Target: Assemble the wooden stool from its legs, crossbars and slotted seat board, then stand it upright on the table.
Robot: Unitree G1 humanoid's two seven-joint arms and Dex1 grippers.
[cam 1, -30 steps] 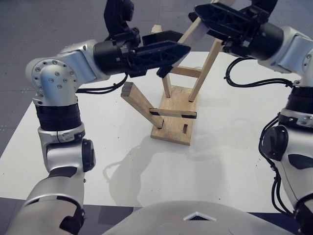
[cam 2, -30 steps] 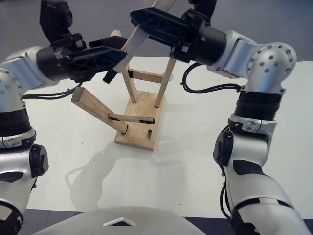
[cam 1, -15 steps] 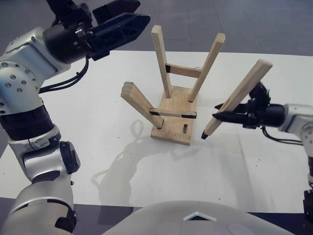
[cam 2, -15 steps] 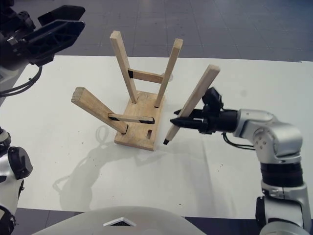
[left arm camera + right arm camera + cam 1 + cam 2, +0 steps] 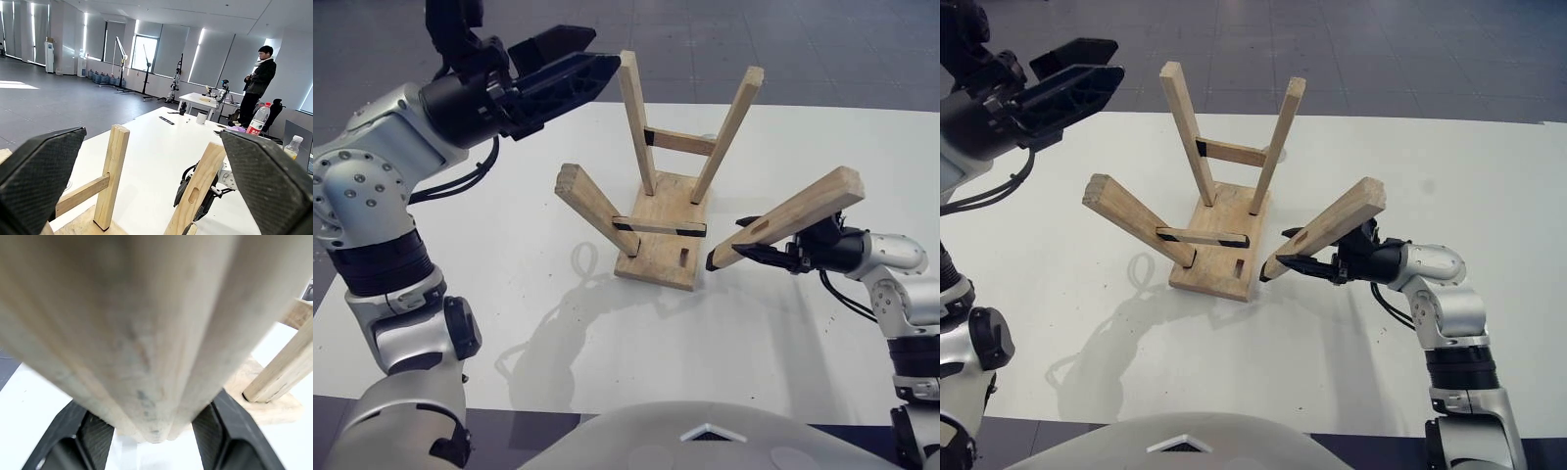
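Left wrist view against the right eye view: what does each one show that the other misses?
Left wrist view: the room behind, with a cup and a bottle farther back. Right eye view: the whole seat board, its empty slot and the tilted leg. Both: the open left gripper, the right gripper shut on the loose leg, and an upright leg with its crossbar.

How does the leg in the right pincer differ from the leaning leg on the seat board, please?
The held leg is gripped by the right pincer, its end beside the seat board; the leaning leg stands on it. The held leg tilts right, the leaning leg left. The held leg's slot is empty; the leaning leg carries a crossbar. Both are pale wood.
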